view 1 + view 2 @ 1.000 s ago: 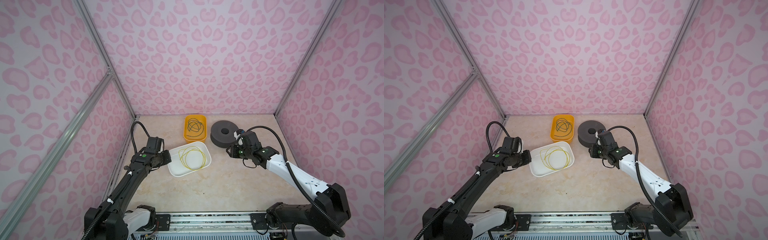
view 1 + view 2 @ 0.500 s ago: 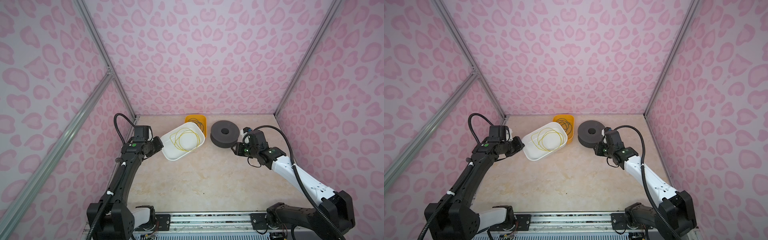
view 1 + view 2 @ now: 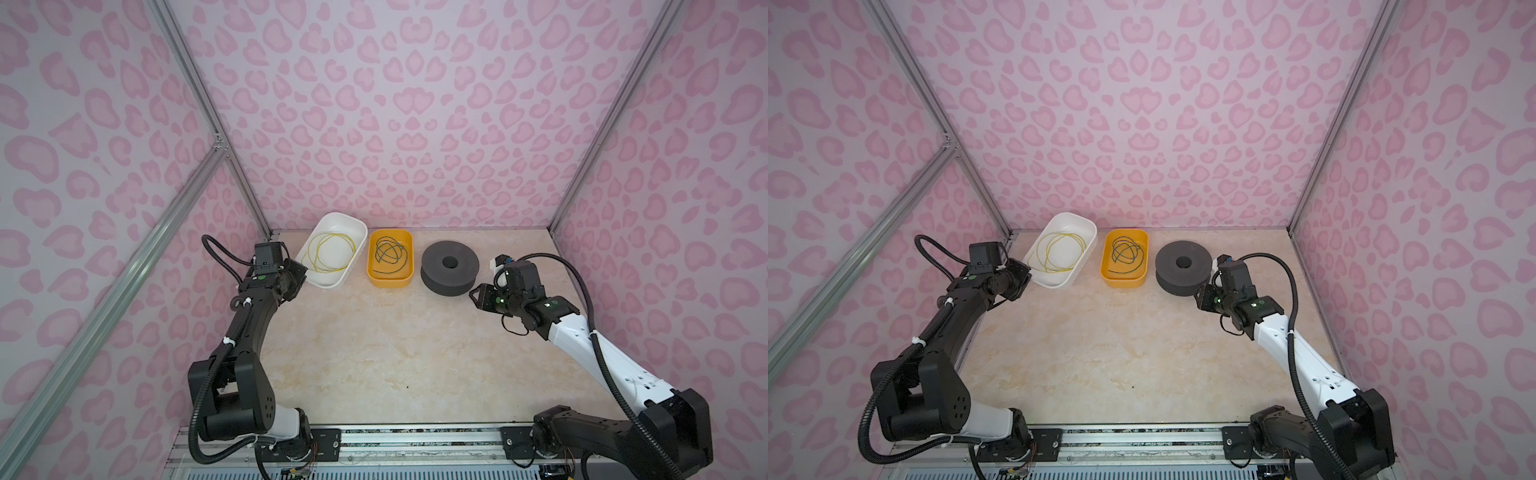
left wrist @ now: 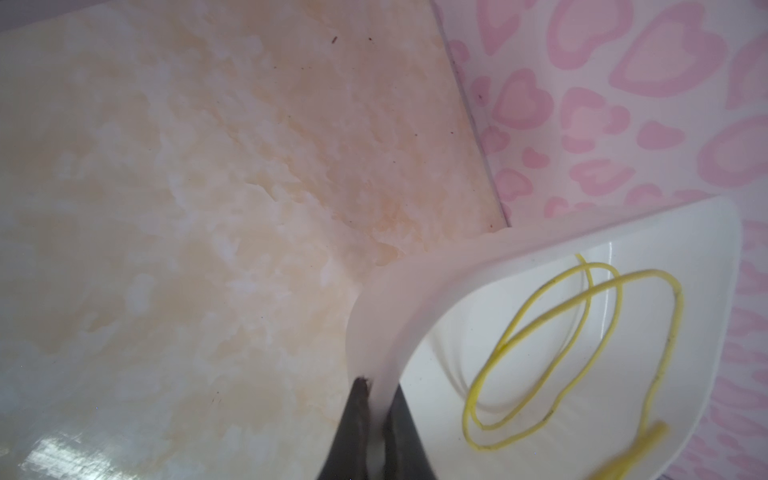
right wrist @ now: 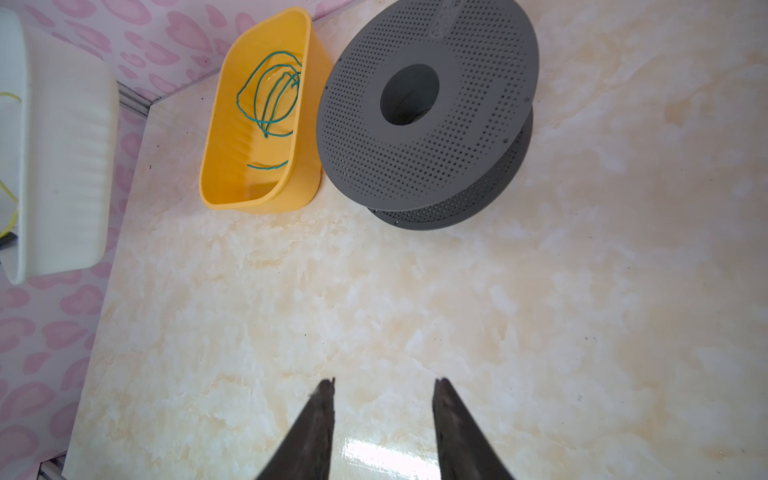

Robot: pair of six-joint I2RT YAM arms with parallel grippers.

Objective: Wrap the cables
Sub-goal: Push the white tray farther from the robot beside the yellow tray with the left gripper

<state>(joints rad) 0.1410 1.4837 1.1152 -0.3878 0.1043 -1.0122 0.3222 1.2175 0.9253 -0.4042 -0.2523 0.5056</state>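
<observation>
The yellow cable (image 4: pixel 598 286) lies in loose loops inside a white tray (image 3: pixel 328 283) at the back left, with the tray's far end close to the back wall. My left gripper (image 4: pixel 380 382) is shut on the tray's near rim, one finger inside and one outside; in both top views this left gripper (image 3: pixel 301 274) sits at the tray's left corner. The dark green cable (image 3: pixel 390 251) curls in an orange bin (image 3: pixel 390 283) just right of the tray. My right gripper (image 5: pixel 384 380) is open and holds nothing, hovering over bare table to the right of a grey spool (image 3: pixel 451 270).
The perforated grey spool (image 5: pixel 415 145) lies flat beside the orange bin (image 5: pixel 257 199). Pink patterned walls with metal corner posts close in the back and both sides. Both arm bases stand at the front rail.
My left gripper has carried the white tray, with the yellow cable in it, from the middle of the table to the back left beside the orange bin. My right gripper has drawn off to the right.
</observation>
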